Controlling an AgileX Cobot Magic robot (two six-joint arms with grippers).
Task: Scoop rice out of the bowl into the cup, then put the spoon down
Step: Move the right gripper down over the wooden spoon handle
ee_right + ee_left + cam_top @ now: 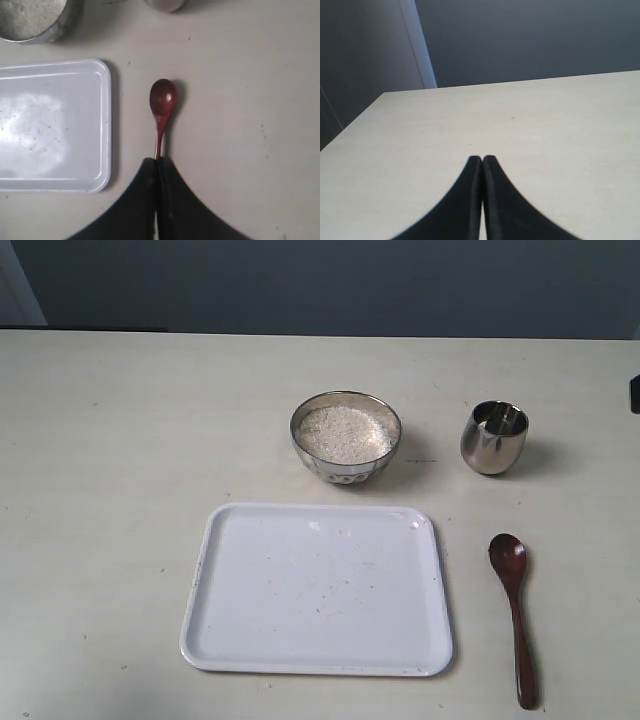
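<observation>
The patterned metal bowl [345,472] stands at the table's middle back, filled with white rice [345,432]. To its right stands the small steel cup [493,440], upright. The dark wooden spoon [515,610] lies flat at the front right, oval end towards the cup. Neither gripper shows in the exterior view. In the right wrist view my right gripper [158,160] is shut and hangs above the spoon [163,97], hiding the handle's rear part. The bowl [60,27] and cup [165,4] sit at that view's edge. My left gripper [482,158] is shut over bare table.
A white rectangular tray [318,590] lies in front of the bowl, left of the spoon, with a few specks on it. The tray's edge [107,125] runs close beside the spoon. A dark object [635,395] shows at the far right edge.
</observation>
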